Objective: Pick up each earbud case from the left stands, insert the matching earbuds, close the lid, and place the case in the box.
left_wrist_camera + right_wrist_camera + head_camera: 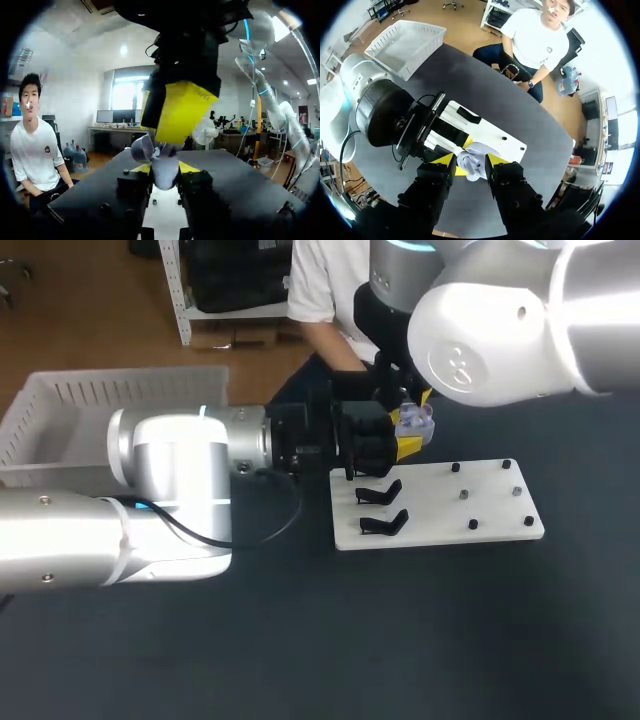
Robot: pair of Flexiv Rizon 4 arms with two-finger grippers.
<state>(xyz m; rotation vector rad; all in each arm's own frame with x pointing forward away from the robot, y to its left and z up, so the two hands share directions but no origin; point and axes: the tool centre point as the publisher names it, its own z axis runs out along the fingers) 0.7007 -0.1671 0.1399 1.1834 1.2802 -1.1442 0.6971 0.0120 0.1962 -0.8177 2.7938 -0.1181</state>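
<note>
Because the earbud case (415,421) is a small, smooth, pale-lilac plastic shell, I judge it light and stiff but slippery. What looks like its hinged lid (142,148) stands open to one side and is surely the weak part, so any hold belongs on the rounded body below the hinge, squeezed only gently from two opposite sides. It hangs in the air just above the far edge of the white stand board (470,502), at the end of that board where two black stands (381,492) sit empty, and it touches neither. The left gripper (165,169) has both yellow tips pressed against the lower body from two sides, so it is clamped on the case. The right gripper (470,161), poised over the board's far edge, is only part open, with the case between its tips but not clamped. With only the left gripper's grip on so small a thing, a twist or uneven pull could pop it free or strain the hinge. The box (40,410) stands well apart from the board, beyond its stand end
</note>
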